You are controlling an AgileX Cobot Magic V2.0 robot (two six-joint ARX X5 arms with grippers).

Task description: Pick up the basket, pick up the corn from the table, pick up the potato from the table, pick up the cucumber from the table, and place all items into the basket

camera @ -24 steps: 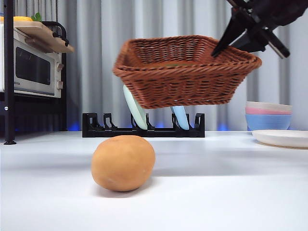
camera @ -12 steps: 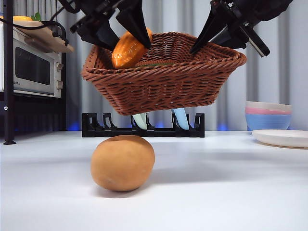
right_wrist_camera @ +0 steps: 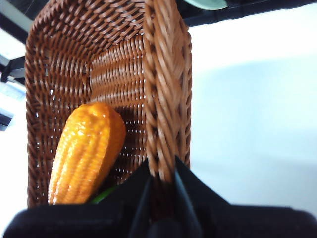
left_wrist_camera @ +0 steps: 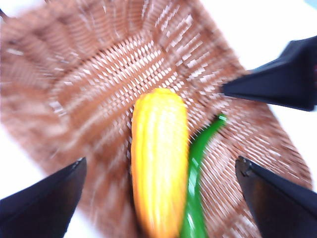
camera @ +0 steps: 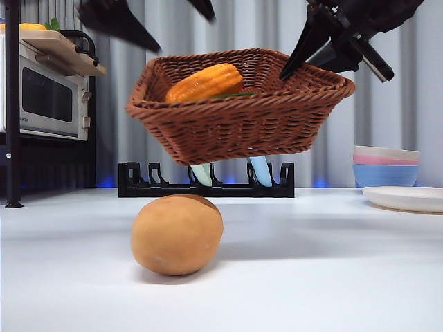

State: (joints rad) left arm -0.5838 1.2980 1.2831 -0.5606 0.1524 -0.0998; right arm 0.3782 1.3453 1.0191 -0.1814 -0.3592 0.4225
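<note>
The brown wicker basket [camera: 242, 124] hangs tilted in the air above the table. My right gripper [camera: 331, 61] is shut on its right rim [right_wrist_camera: 161, 124]. The orange-yellow corn [camera: 204, 81] lies inside the basket and also shows in the left wrist view [left_wrist_camera: 158, 158] and the right wrist view [right_wrist_camera: 86, 153]. The green cucumber [left_wrist_camera: 198, 168] lies beside the corn in the basket. My left gripper [camera: 183, 31] is open and empty, above the basket's left side. The tan potato [camera: 177, 234] rests on the table, under the basket's front.
A black dish rack [camera: 205, 181] with pale plates stands behind the basket. A microwave [camera: 45, 97] on a shelf is at the left. Stacked pink and blue bowls [camera: 386, 169] and a white plate [camera: 405, 198] are at the right.
The basket moved left; the left gripper brought the corn over it, let it go into the basket and has risen, open. The potato has not moved.
</note>
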